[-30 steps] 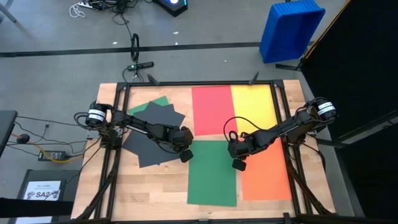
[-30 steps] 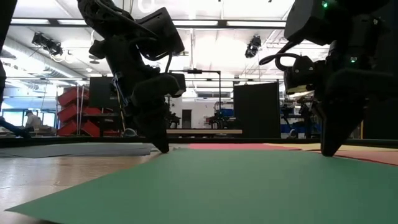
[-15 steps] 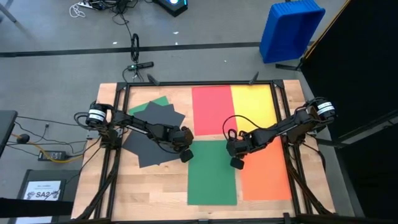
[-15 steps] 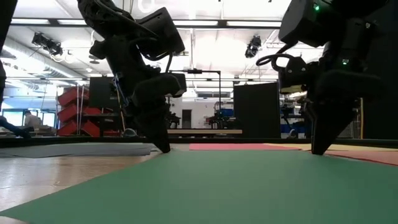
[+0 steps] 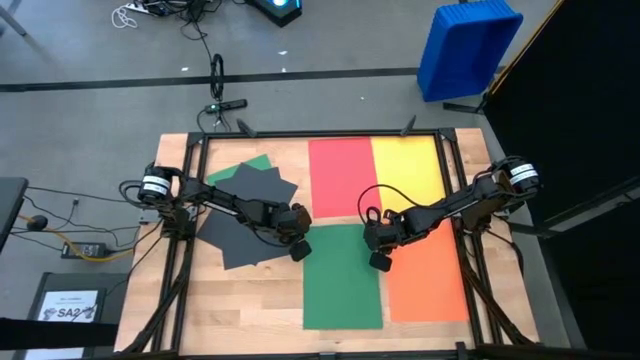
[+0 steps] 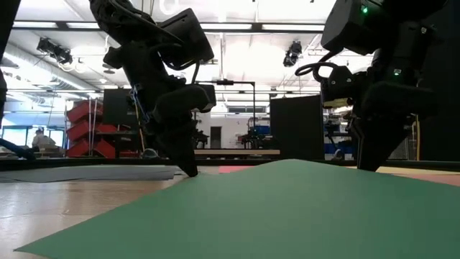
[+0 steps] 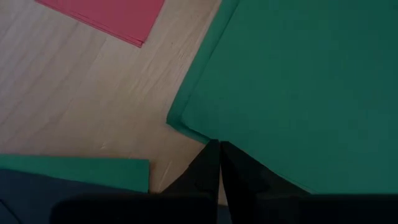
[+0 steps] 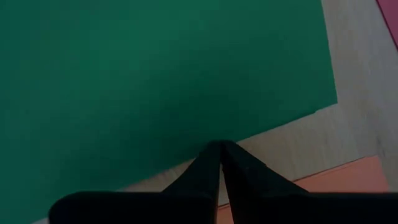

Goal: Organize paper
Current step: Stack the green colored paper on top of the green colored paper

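Now green paper lies between both closed fingers.

My high view: straight down over whole table, floor around it included. Low view: at tabletop height, level across table into room behind, green sheet filling foreground. Both wrist views: very close, facing down onto same green sheet, apparently opposite far corners. All four share that sheet.

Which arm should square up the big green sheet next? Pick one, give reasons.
Right, probably. The right tool, shut, presses the green sheet at its edge beside the orange sheet; the left tool, shut, only pins the opposite corner.
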Tool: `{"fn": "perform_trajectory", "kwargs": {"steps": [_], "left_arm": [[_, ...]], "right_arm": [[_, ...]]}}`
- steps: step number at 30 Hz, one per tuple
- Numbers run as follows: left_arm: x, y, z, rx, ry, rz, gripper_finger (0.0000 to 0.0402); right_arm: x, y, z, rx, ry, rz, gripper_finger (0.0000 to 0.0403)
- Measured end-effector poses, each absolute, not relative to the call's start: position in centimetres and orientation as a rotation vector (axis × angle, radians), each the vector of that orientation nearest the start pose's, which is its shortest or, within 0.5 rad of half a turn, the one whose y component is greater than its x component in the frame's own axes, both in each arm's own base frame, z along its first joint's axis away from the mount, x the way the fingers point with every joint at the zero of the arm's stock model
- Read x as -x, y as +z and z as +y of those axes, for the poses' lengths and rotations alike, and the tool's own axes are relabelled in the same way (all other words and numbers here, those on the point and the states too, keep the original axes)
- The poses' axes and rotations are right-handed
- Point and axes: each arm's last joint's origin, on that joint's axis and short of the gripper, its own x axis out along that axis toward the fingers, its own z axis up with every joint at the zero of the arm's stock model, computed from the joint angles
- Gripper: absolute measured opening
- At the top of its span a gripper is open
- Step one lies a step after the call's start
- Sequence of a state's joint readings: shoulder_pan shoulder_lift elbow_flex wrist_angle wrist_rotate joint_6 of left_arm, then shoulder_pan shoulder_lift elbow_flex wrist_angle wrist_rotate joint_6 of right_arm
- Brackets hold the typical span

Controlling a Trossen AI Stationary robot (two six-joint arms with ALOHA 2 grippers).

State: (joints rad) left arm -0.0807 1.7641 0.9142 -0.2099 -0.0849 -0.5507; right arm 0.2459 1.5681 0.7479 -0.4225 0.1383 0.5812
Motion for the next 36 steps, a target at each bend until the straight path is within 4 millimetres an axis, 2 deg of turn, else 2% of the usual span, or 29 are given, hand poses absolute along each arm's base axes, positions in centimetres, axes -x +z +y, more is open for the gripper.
{"fn": "perform_trajectory", "kwargs": {"steps": [10, 17, 24, 32, 36], "left_arm": [[-32.4, 13.4, -2.4, 0.407, 0.298, 1.024, 0.0], [-32.4, 13.4, -2.3, 0.406, 0.301, 1.025, 0.0], [-32.3, 13.4, -2.3, 0.405, 0.301, 1.025, 0.0], [-32.4, 13.4, -2.4, 0.409, 0.297, 1.027, 0.0], [-32.2, 14.5, -2.3, 0.395, 0.298, 1.051, 0.0]], "right_arm": [[-24.4, 15.1, 5.8, -0.272, -0.278, 1.225, 0.0], [-25.1, 16.4, 6.3, -0.273, -0.263, 1.17, 0.0], [-26.7, 17.8, 8.9, -0.332, -0.151, 0.991, 0.0], [-27.4, 15.2, 11.1, -0.364, -0.129, 1.03, 0.0], [-27.5, 13.9, 11.5, -0.371, -0.127, 1.084, 0.0]]}}
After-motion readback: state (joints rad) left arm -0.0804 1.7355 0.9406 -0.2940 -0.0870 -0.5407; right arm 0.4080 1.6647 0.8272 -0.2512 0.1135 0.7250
